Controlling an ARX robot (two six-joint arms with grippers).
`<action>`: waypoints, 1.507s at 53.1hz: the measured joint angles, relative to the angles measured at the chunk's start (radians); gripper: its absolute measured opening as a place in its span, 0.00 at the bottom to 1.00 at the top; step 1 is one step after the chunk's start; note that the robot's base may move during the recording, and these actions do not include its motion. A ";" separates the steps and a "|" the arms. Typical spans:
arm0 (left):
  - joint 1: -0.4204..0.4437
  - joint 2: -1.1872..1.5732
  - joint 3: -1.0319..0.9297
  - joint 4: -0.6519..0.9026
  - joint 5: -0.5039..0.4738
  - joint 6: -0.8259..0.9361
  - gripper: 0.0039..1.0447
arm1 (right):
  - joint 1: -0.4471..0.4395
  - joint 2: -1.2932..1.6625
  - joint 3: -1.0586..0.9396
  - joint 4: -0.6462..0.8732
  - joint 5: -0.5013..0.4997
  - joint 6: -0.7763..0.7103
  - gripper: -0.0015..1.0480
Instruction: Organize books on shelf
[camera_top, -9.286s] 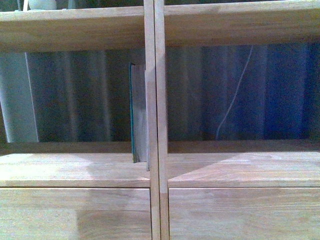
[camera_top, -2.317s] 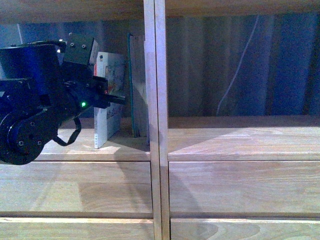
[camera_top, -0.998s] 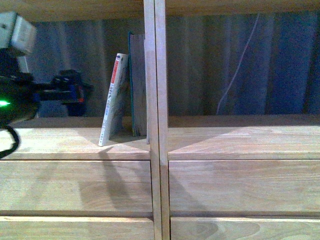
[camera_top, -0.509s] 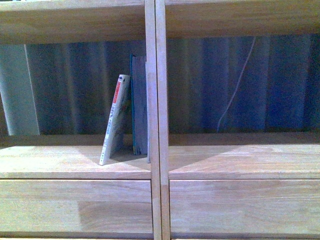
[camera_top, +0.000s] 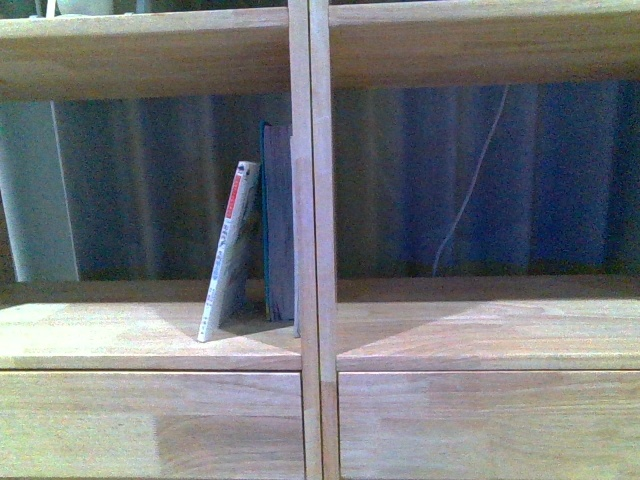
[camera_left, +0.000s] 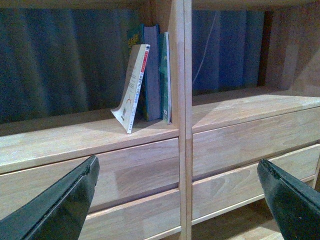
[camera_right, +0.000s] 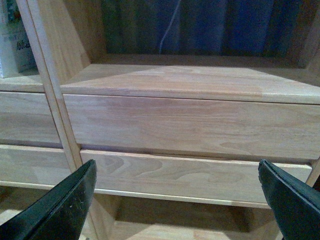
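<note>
On the light wooden shelf (camera_top: 150, 335) the thin white paperback (camera_top: 228, 255) stands tilted, its top leaning on the thicker teal book (camera_top: 278, 225), which stands upright against the double central upright (camera_top: 308, 240). The left wrist view shows both, the white paperback (camera_left: 134, 87) leaning on the teal book (camera_left: 152, 70). My left gripper (camera_left: 177, 172) is open and empty, back from the shelf and level with the drawer fronts. My right gripper (camera_right: 177, 177) is open and empty, facing the drawers of the right bay. Neither arm shows in the front view.
Shelf boards (camera_top: 470, 45) run above and below the open bays. The right bay (camera_top: 480, 330) holds no objects; a thin white cord (camera_top: 470, 190) hangs behind it against dark blue curtain. Drawer fronts (camera_right: 190, 125) lie under the shelf surface.
My left arm brought the white paperback beside the teal book, released it leaning there and withdrew out of the front view. The front camera has since risen slightly.
</note>
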 joint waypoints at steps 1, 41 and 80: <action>-0.010 -0.002 0.000 -0.014 -0.032 0.002 0.62 | 0.000 0.000 0.000 0.000 0.000 0.000 0.93; -0.210 -0.031 0.000 -0.047 -0.269 0.027 0.02 | 0.000 0.000 0.000 0.000 0.000 0.000 0.93; -0.210 -0.031 0.000 -0.047 -0.269 0.029 0.93 | 0.000 0.000 0.000 0.000 0.000 0.000 0.93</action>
